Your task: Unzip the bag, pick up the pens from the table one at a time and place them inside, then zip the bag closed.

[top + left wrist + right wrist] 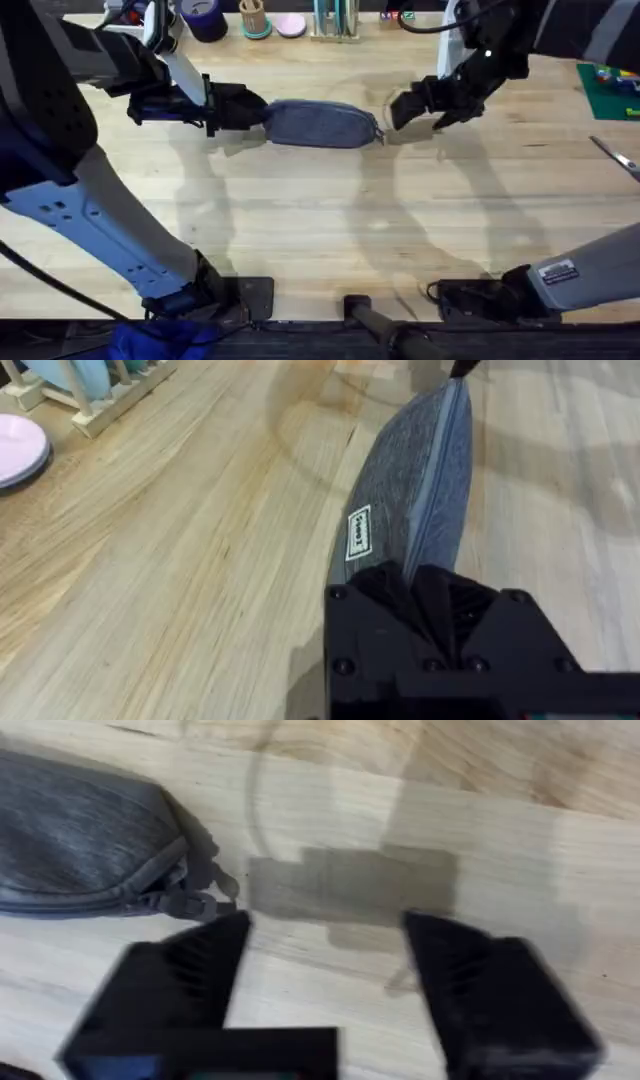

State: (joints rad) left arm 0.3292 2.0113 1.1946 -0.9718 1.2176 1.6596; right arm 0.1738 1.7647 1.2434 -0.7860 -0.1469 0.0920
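The blue-grey bag (320, 123) lies lengthwise across the middle of the table (320, 230), and its zipper looks closed along the top. My left gripper (258, 108) is shut on the bag's left end; in the left wrist view the bag (410, 490) runs away from the pinching gripper (415, 578). My right gripper (405, 108) stands open just right of the bag's other end. In the right wrist view the small zipper pull (195, 898) lies beside one finger (190, 970), untouched. The pens are out of view.
A dark blue cup (205, 18), a wooden holder (253, 18), a pink plate (291, 24) and a rack (335, 18) line the far edge. A green mat (608, 90) and silver scissors (618, 155) sit at the right.
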